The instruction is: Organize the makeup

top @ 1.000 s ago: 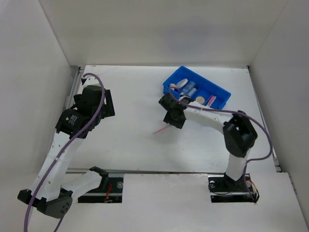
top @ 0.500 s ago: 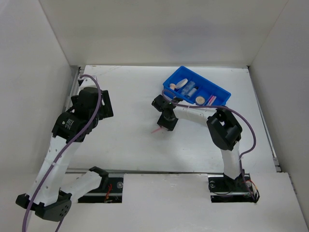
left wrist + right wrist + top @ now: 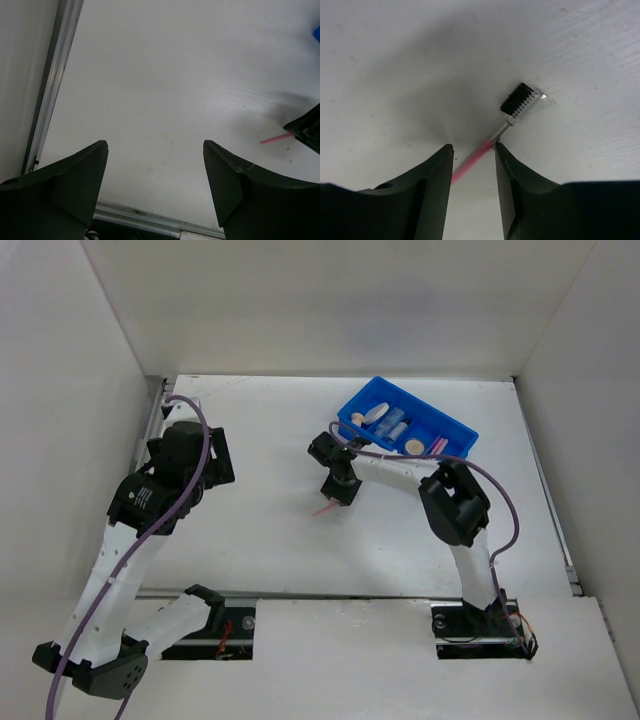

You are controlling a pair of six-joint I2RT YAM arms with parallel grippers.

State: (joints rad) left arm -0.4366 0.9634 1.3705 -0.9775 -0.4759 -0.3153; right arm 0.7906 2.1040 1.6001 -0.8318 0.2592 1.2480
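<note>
Pink-handled brush [image 3: 492, 141] lies flat on the tabletop [image 3: 395, 60], left of the blue bin [image 3: 455, 430], its thin handle between the right gripper's [image 3: 472, 150] spread jaws; closing off-centre could flick it sideways or miss it.

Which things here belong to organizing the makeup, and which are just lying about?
Job: pink-handled brush on the table; round puff, clear vials, compact, pink stick, blue bin.
Incidental: metal edge rail.
</note>
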